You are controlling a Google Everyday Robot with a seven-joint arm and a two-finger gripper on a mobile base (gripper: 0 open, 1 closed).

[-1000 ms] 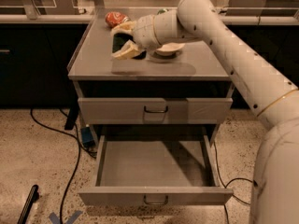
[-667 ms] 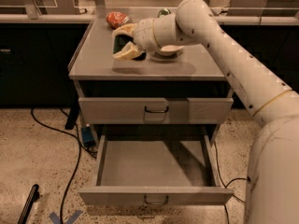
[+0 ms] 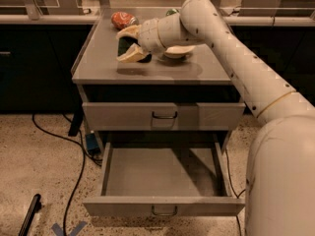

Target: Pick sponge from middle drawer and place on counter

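1. Camera view, the arm: the pale arm reaches from the lower right across the cabinet. It ends in the gripper, which hangs over the left half of the counter, a little above the surface, with its shadow on the grey top just beneath it.
2. Camera view, the hand: the two cream fingers stand one above the other with a dark green pad between them. We take this pad for the sponge, between the opening fingers and clear of the counter.
3. Camera view, the counter: a white bowl sits just behind the wrist. A red-orange object lies near the back edge, and a small green thing is half hidden behind the arm.
4. Camera view, the drawers: the middle drawer is pulled well out below, and its floor shows nothing in it. The upper drawer is closed.
5. The step in hand: we judge the pick done and the carry done, and the placing is under way.
6. The next move: it calls for releasing the sponge onto the bare grey patch under the gripper, clear of the bowl. The hand then lifts straight up so the pad does not drag along.
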